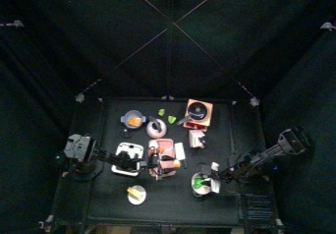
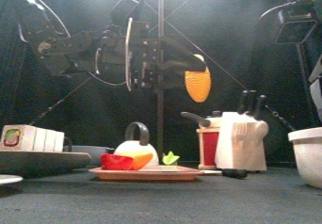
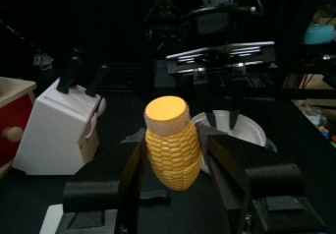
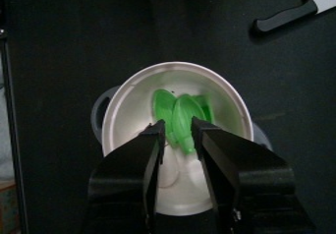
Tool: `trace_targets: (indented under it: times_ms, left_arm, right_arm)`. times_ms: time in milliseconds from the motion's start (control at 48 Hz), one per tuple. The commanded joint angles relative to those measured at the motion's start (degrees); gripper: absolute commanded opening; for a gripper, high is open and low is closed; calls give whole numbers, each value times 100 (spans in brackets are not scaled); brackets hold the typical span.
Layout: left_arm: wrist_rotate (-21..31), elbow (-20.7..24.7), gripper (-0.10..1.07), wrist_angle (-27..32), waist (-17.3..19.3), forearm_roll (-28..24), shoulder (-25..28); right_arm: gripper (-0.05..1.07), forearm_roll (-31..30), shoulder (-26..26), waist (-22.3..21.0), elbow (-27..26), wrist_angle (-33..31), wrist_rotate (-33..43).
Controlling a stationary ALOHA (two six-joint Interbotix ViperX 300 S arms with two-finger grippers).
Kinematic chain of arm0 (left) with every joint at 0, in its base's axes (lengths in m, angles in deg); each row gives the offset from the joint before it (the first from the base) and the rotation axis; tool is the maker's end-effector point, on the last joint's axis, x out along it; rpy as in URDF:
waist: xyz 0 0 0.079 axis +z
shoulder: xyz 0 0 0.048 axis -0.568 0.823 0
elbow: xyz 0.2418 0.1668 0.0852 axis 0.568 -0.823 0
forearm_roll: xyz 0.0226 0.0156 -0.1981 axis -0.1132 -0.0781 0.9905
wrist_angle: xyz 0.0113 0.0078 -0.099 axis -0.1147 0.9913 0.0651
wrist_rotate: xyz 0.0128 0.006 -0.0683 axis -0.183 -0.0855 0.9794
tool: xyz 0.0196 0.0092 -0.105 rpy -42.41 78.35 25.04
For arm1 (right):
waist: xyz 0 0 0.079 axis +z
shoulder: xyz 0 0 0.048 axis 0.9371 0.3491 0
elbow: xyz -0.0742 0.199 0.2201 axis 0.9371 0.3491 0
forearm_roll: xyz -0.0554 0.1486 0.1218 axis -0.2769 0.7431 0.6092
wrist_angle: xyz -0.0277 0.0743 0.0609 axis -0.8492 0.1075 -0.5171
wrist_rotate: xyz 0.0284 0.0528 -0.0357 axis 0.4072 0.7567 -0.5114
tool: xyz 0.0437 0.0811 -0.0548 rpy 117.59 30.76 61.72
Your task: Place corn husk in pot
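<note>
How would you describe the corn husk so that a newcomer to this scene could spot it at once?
Start at the black table and find its front right corner, where the right arm's pincer hangs over a white pot. Inside that pot lies the corn husk. It is the only bright green, leaf-like piece sitting in a white vessel.

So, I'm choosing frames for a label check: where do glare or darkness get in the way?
Front view: strong light from above behind the arms leaves them as dark shapes, and the corn cob glows orange. Left wrist view: the corn cob is evenly lit and crisp. Right wrist view: the corn husk reads clearly against the pale pot. Top view: the table is dim, its things tiny.
</note>
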Motion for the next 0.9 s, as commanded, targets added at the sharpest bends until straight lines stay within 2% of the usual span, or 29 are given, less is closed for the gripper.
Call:
trace_targets:
  times_ms: [0,688,875]
  left_arm:
    - [0,53,67,-62,0,9,-202]
    - [0,62,67,-62,0,0,-202]
    - [0,79,67,-62,0,-44,-211]
  right_arm:
    - [71,-18,-44,-9,-149,26,-18]
    - [71,-18,-53,-26,-272,-35,-18]
    - [70,-35,-272,-70,-308,-202,-26]
